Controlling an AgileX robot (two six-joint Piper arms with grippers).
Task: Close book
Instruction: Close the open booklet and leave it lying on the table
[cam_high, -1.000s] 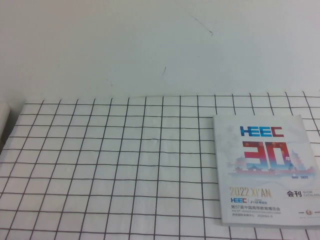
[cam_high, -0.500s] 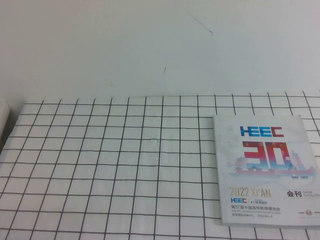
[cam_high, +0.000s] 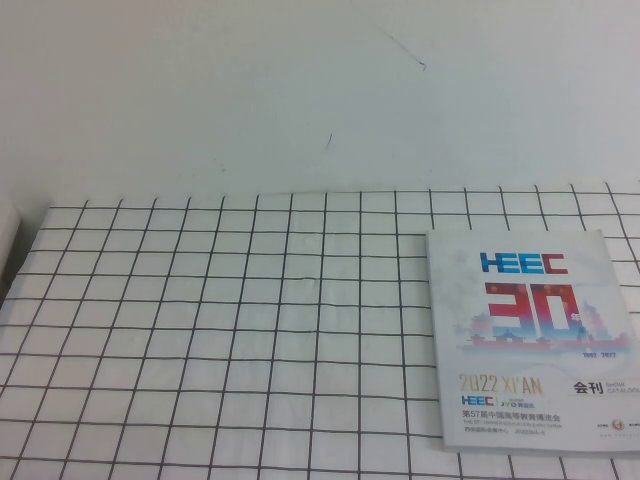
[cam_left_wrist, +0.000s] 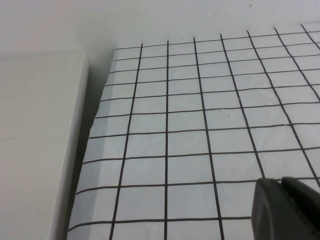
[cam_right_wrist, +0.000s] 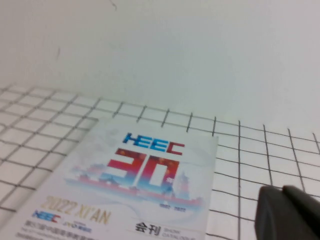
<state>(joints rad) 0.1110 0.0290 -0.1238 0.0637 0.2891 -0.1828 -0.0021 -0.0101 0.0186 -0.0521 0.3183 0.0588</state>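
Observation:
The book (cam_high: 532, 340) lies flat and closed on the right side of the black-grid white cloth (cam_high: 230, 320), cover up, printed "HEEC 30" and "2022 XI'AN". In the right wrist view the book (cam_right_wrist: 125, 185) fills the lower part of the picture. My right gripper (cam_right_wrist: 281, 189) hovers off the book's right side over the cloth, fingers together and holding nothing. My left gripper (cam_left_wrist: 281, 181) hangs over the bare cloth on the left side of the table, also shut and empty. Neither gripper appears in the high view.
A white board (cam_left_wrist: 40, 140) lies along the cloth's left edge; its corner (cam_high: 5, 225) shows in the high view. A plain white wall (cam_high: 320, 90) rises behind the table. The book's near-right corner reaches the picture's edge.

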